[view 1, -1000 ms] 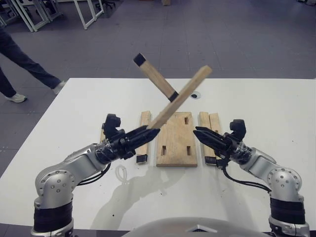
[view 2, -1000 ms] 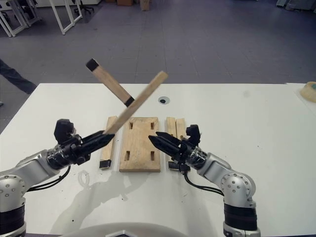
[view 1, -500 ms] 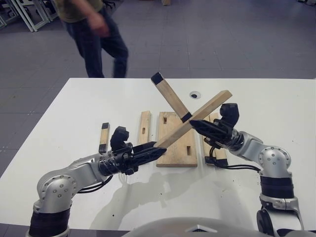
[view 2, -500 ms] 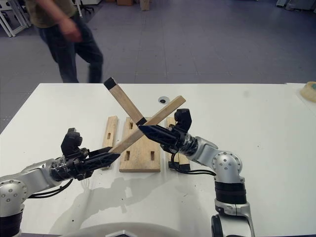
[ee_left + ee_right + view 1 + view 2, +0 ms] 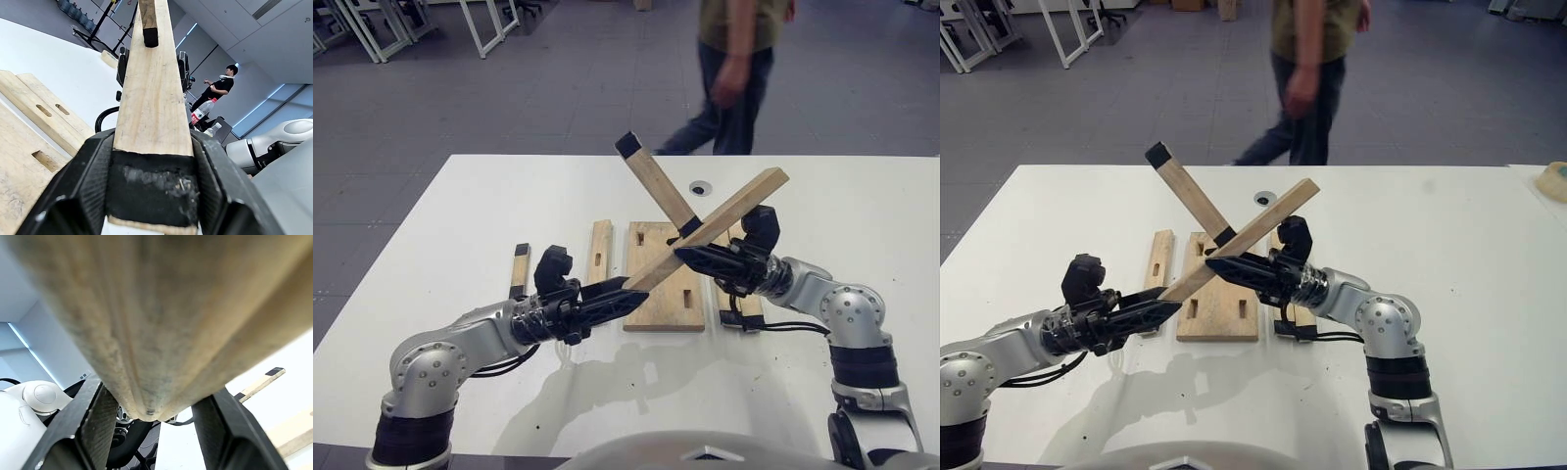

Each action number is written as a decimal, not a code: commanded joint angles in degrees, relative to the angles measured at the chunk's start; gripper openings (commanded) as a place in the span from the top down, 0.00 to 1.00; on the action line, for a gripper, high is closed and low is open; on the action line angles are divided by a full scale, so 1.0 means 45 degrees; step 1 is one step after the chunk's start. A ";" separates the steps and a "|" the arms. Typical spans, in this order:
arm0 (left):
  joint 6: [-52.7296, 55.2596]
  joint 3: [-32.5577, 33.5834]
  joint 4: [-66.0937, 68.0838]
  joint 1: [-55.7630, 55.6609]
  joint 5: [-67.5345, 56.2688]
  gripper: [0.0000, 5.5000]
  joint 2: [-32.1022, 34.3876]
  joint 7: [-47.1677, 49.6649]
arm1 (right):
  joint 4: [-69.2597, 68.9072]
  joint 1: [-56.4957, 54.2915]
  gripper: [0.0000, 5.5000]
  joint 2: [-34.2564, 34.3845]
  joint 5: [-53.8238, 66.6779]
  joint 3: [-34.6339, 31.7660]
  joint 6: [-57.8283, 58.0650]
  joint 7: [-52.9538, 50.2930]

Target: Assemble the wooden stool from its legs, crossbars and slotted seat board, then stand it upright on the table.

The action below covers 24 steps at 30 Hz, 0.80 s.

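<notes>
Leg (image 5: 724, 213) and black-capped crossbar (image 5: 656, 183) are joined in a T and held in the air above the seat board (image 5: 661, 313), which lies flat on the tabletop (image 5: 822, 215). The crossbar is seated in the leg about mid-length and slants up and away toward the robot's left. The leg's top end points up toward the right.

Handling, judged: dry, stiff wood, light enough for one gripper. The surface is not slippery, and the black wrap at the leg's foot should add friction. The joint is taken to be the weak point, since the crossbar is carried only by its fit in the leg and may rock or drop out if twisted. The best hold is judged to be close to the joint, not at a far end, where leverage is high.

Left gripper (image 5: 625, 290): clamped on the leg's lower, black-wrapped end, the wood filling the jaws in the wrist view. The forearm is low over the tabletop, angled forward and inward, elbow out.

Right gripper (image 5: 683, 257): fingers closed on either side of the leg just below the joint. The forearm is reached across toward the left, elbow bent.

Beside the board lie a slotted piece (image 5: 598, 253), a short capped piece (image 5: 519, 266) and further pieces (image 5: 750, 309) under the right arm.
</notes>
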 commanded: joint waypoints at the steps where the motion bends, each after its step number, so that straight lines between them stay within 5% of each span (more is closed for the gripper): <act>1: -0.0360 0.0165 -0.0145 -0.0356 -0.0199 0.62 -0.0094 -0.0049 | 0.0007 -0.0410 0.62 -0.0166 -0.0110 -0.0437 -0.0252 -0.0136; 6: -0.1257 0.0214 -0.0186 -0.0436 0.0299 0.46 -0.0455 -0.0453 | 0.0304 -0.0373 0.62 0.0343 0.0290 -0.0912 -0.0286 -0.0725; 11: -0.1439 0.1219 0.0286 -0.0743 -0.0891 0.46 -0.0355 -0.0192 | 0.0634 -0.0175 0.62 0.0017 0.0046 -0.1391 -0.0437 -0.0916; 14: -0.1698 0.1322 0.0867 -0.0860 0.0624 0.46 0.0423 -0.0530 | 0.0727 -0.0003 0.62 -0.0450 -0.0011 -0.1958 -0.0515 -0.0869; 18: -0.3022 -0.0956 0.0768 -0.1460 0.5159 0.46 0.0818 -0.0121 | 0.1045 -0.0139 0.63 -0.1024 -0.0413 -0.2551 -0.0912 -0.0932; 24: -0.6550 -0.6268 0.1976 -0.2229 1.4029 0.46 0.1051 0.1395 | 0.1595 -0.0239 0.63 -0.1463 -0.1963 -0.2619 -0.1912 -0.1373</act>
